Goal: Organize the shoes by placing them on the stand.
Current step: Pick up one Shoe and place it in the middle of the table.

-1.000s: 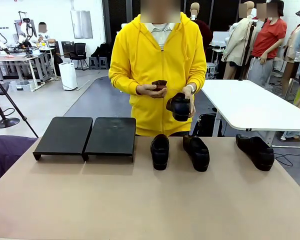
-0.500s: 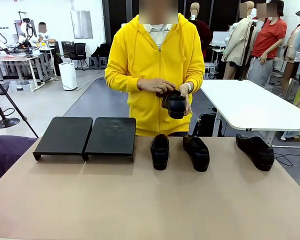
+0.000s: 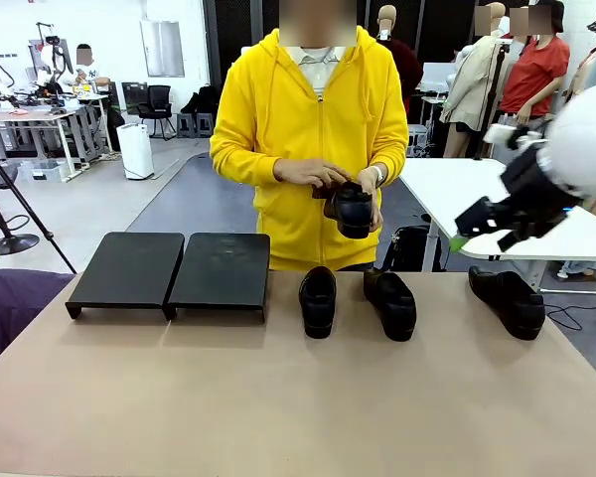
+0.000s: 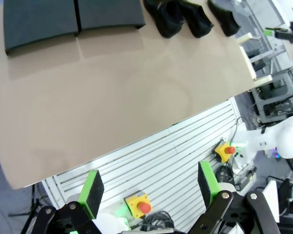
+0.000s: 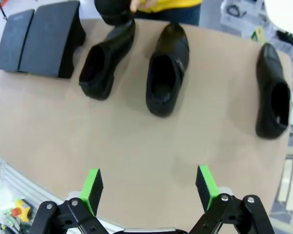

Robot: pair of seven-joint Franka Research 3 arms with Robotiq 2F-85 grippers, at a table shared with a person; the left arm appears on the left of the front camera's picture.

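see three shoes [image 3: 318, 300] on the table [image 3: 278, 407] right of the bare stand [image 3: 169, 270], a fourth in the person's hand [image 3: 313, 175]. expect stiff, slippery leather; best pinch the wall at the opening. find left fingers [image 4: 93, 192] and right fingers [image 5: 92, 189] spread, empty.

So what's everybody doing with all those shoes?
A person in a yellow hoodie holds one black shoe in one hand and a small brush against it in the other, across the table. Three more shoes lie on the table, to the right of the black stand, which has nothing on it yet. The robot's right gripper hangs open in the air on the right side, and its left gripper is open too, holding nothing.
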